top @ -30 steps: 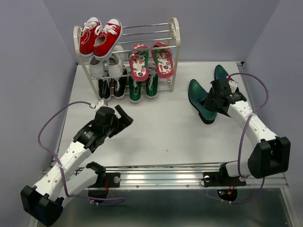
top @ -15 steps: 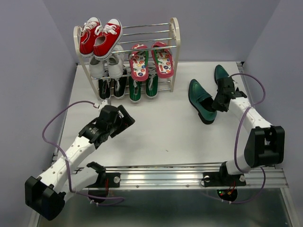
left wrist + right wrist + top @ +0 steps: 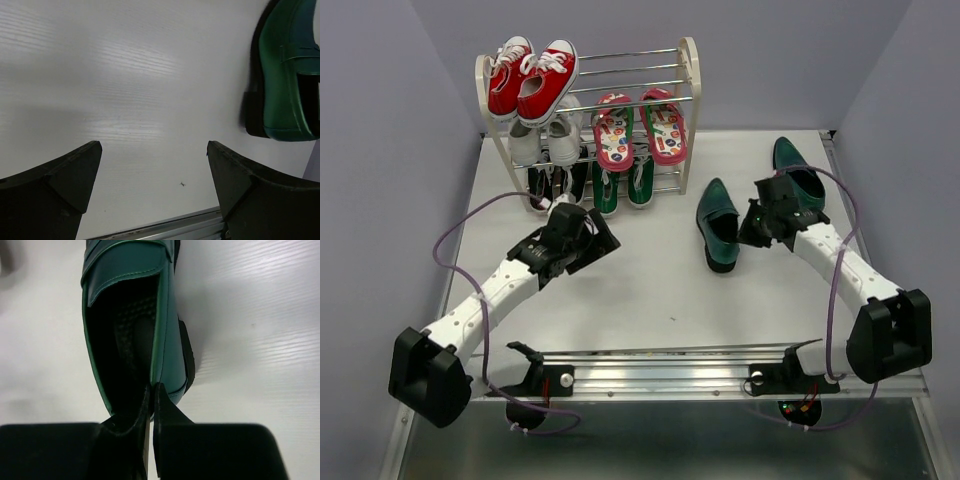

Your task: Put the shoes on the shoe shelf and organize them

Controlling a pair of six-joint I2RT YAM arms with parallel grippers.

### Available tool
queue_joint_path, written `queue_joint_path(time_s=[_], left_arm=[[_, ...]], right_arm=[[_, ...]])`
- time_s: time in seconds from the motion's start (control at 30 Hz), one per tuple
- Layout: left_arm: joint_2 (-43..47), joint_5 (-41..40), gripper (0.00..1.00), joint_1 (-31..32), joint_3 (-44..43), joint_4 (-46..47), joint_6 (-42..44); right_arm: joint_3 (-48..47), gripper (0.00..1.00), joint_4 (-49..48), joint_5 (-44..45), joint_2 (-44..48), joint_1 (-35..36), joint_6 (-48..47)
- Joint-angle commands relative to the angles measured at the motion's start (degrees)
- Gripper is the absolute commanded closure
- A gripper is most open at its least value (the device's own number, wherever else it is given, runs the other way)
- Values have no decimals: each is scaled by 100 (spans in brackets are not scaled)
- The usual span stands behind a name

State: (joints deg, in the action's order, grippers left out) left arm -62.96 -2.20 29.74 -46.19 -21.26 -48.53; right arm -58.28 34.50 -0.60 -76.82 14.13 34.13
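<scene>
One glossy dark green loafer (image 3: 717,225) (image 3: 130,305) lies right of the table's middle, toe pointing away from the arms' bases. My right gripper (image 3: 752,224) (image 3: 152,387) is shut on its heel rim, one finger inside the shoe and one outside. The other loafer (image 3: 798,178) sits behind the right arm, partly hidden. My left gripper (image 3: 605,240) (image 3: 155,150) hangs open over bare table, and the held loafer (image 3: 287,75) shows at that view's right edge. On the shoe shelf (image 3: 692,90), pink-red flip-flops (image 3: 640,128) fill the middle tier's right side, with green canvas sneakers (image 3: 620,185) below.
Red sneakers (image 3: 532,75) lean on the top tier's left side, white sneakers (image 3: 545,140) under them, black sneakers (image 3: 555,185) at the bottom left. The top tier's right half holds nothing. A metal rail (image 3: 670,365) runs along the near table edge.
My right gripper has gone from open to shut on the loafer's heel rim, and the shoe has swung left. The left arm has reached forward and rightward, staying open.
</scene>
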Motion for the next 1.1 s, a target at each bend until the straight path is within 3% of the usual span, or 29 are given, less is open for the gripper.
queue_joint_path(time_s=[0.0,0.1,0.4,0.43,0.53,0.57,0.63,0.73,0.77,0.83,0.87,0.97,1.03,1.07], left_arm=[[-436,457,1,172,-539,455,274],[-849,500,1,497,-855,517,274],[-2167,984,1,1288,-1629,816,37],[-2359,1063,1,1350,-1760,877,-41],[-2650,1177,1,1560,-1998,878,-147],[-2843,1186,1,1605,-2129,860,-217],[-3020,1178,1,1710,-2262,781,-305],[-3336,1064,1,1895,-2499,588,-516],[-3459,994,1,1965,-2595,527,-665],[-3582,845,2,2027,-2692,447,-797],[-3696,800,6,2053,-2789,308,-920],[-3802,625,16,2089,-2834,157,-1105],[-3855,545,31,2133,-2825,17,-1246],[-3882,510,31,2142,-2834,16,-1281]], right_arm=[[141,99,-374,-459,272,625,470],[614,99,-750,-283,308,1379,822],[1012,98,-1464,533,387,2234,1781],[1003,86,-1438,604,413,2234,1807],[950,76,-1176,1051,605,2234,1931],[889,63,-1069,1184,659,2234,1957],[819,48,-788,1447,747,2234,2018],[766,42,-235,2079,957,2234,2062],[766,32,-164,2203,1071,2234,2080],[766,23,116,2624,1221,2234,2141],[766,10,214,2792,1370,2234,2211],[722,5,592,3477,1599,2234,2256],[661,0,856,3970,1775,2234,2308],[660,0,926,4102,1828,2234,2309]])
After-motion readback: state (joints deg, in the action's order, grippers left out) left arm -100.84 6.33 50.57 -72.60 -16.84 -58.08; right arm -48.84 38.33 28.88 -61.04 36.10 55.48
